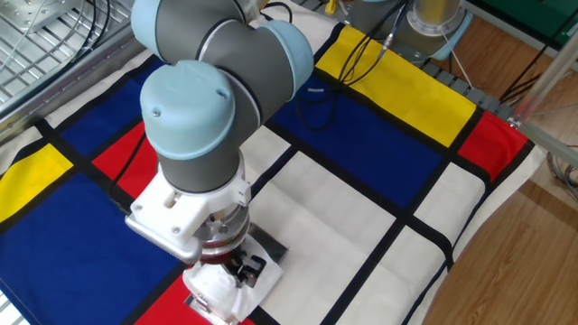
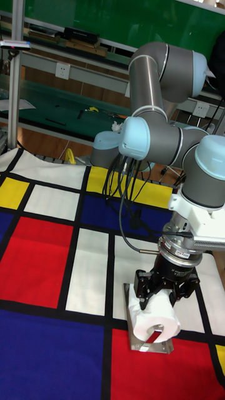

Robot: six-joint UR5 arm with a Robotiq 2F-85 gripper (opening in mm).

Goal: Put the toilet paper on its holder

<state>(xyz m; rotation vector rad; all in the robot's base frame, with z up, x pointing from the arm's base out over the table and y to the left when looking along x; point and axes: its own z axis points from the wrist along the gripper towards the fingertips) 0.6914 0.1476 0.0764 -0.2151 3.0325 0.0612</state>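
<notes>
The white toilet paper [image 2: 156, 317] lies over the chrome holder [image 2: 134, 342] near the front of the cloth, its core end facing the tall fixed camera. My gripper [image 2: 161, 294] comes straight down on the roll, with a black finger pressed against each side, shut on it. In the fixed view the arm hides most of this. Only the toilet paper [image 1: 219, 291], a dark corner of the holder [image 1: 269, 246] and part of the gripper [image 1: 239, 271] show under the wrist. The holder's bar is hidden.
A checked cloth of red, blue, yellow and white fields [image 1: 379, 135] covers the table. Black cables [image 1: 316, 90] trail across its far side. The cloth's right edge [image 1: 492, 194] drops to a wooden floor. A wire rack [image 1: 45, 36] stands at the far left.
</notes>
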